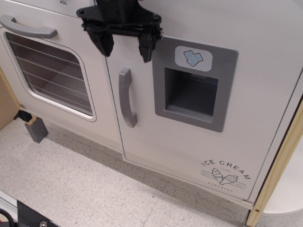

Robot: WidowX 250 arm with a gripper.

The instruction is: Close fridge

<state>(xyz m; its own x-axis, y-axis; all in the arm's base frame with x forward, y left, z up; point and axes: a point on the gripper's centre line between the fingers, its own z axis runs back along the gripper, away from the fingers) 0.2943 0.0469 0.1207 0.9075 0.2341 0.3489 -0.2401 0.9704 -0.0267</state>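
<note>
The white fridge door (189, 142) fills the middle and right. It has a grey vertical handle (127, 98), a grey recessed dispenser panel (194, 90) with a blue ice icon (193, 57), and "ICE CREAM" print (225, 176) at the lower right. The door's left edge sits close beside the oven. My black gripper (125, 46) is at the top, against the door's upper left part, just above the handle. Its two fingers (145, 47) hang down, spread apart, holding nothing.
The white oven door (52, 71) with a lined window and horizontal grey handle (28, 27) is at the left. A grey block (36, 130) lies on the speckled floor (71, 184). A wooden strip (277, 170) borders the right.
</note>
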